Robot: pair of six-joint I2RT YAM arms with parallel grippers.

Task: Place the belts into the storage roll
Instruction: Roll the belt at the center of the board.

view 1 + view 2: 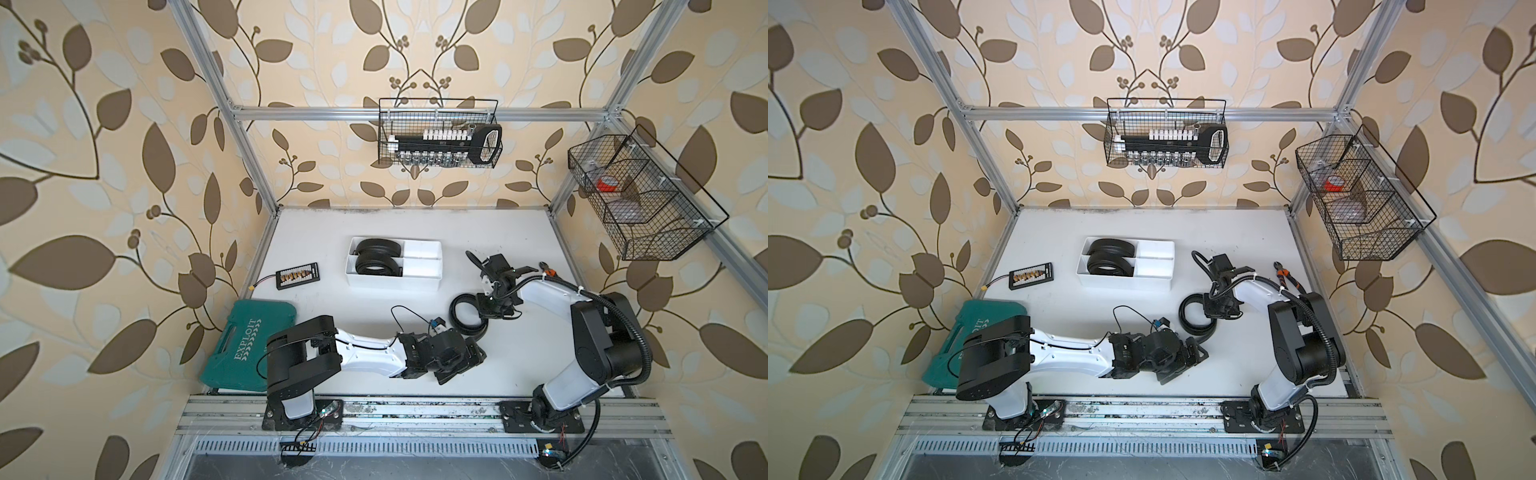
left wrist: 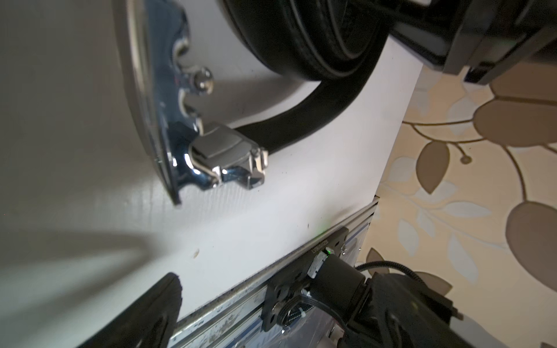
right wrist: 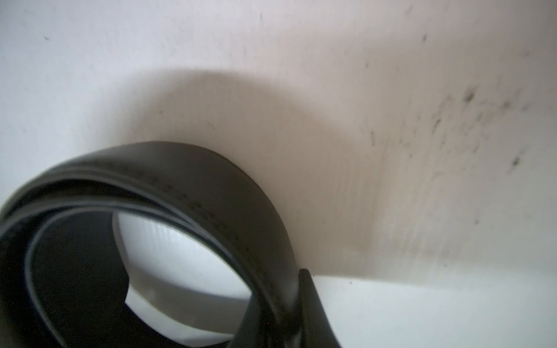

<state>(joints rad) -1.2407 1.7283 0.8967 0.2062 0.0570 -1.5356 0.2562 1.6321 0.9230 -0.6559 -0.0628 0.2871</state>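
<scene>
Left claw (image 1: 473, 358) is wide open, low over the worktop (image 1: 332, 324), gripping nothing. In the left wrist view its fingers (image 2: 156, 310) are blurred and cut off by the frame edge. The shiny buckle (image 2: 229, 159) of the third belt (image 2: 301, 45) lies ahead of the open fingers, clear of both. In both top views the wrist body hides the fingertips and the buckle.

Sweep from the left:

- Green tool case (image 1: 245, 345) sits at the worktop's left edge, one corner hidden under the left arm's shoulder.
- Storage roll (image 1: 415, 279) is mid-worktop, towards the back. Two coiled belts (image 1: 376, 266) sit in it, one in each left-hand compartment. The rear coil is partly covered by the front one. Their buckles can't be made out, nor whether the coils lie flat or lean.
- Third belt (image 1: 460, 309) is on the worktop, right of the storage roll and apart from it, between the two claws. It forms a tight ring with the strap edge down, and a looser outer loop runs towards the left claw.
- Right claw (image 1: 482, 309) is closed on the ring's wall at its right side. In the right wrist view one finger (image 3: 313, 304) presses the outer face. The other finger is inside the ring and the ring is cropped by the frame.
- Orange-handled pliers (image 1: 547, 270) lie behind the right arm, partly covered by it.
</scene>
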